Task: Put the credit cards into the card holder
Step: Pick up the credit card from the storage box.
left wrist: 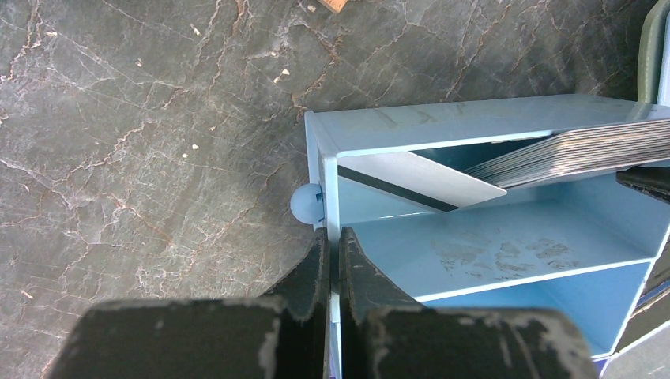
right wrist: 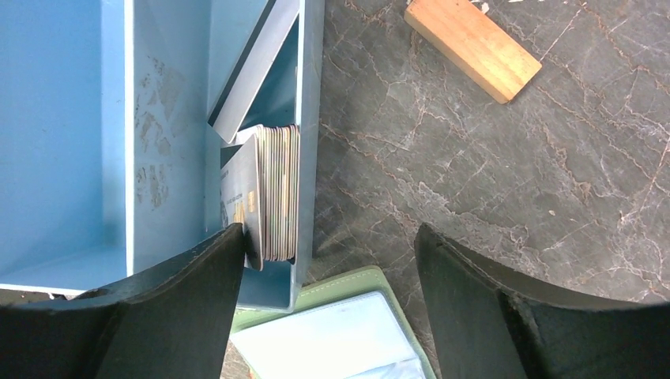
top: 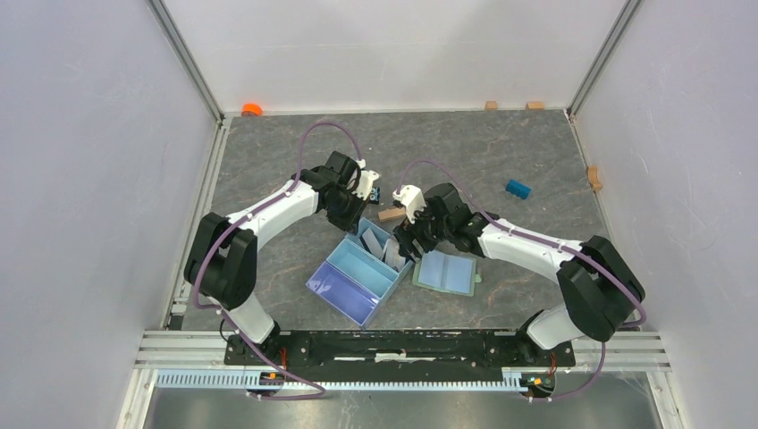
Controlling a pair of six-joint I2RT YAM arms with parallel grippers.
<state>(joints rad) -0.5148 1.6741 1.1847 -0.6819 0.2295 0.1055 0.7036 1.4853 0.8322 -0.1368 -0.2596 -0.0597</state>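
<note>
On the left, left gripper [left wrist: 333, 237]: pinched tight on a thin upright wall of the tray; I judge this a steadying hold, so the tray cannot slide while cards are drawn out
Tray [left wrist: 506, 245]: light blue, smooth and hard-looking, with three long compartments split by thin dividers; the divider beside the cards is scuffed, and a small round knob sits on the outer end wall
Credit cards [right wrist: 280, 193]: all in the tray's end compartment, none in the card holder yet; a stack of thin, stiff cards stands on edge against the outer wall, showing pale grey edges
Striped card [left wrist: 411, 181]: whitish with a dark stripe, leaning slantwise across the same compartment, apart from the stack
Right gripper [right wrist: 328, 237]: spread wide and empty; one dark finger is inside the compartment at the face of the stack, the other is outside the wall over the tabletop, which looks like a set-up for a pinch
Card holder [top: 447, 273]: opened flat just right of the tray, with a sage-green rim and its pale blue-green inside facing up, so the slots are reachable
Wooden block [right wrist: 472, 47]: a plain oblong, lying well apart on the dark veined tabletop [right wrist: 553, 197]
</note>
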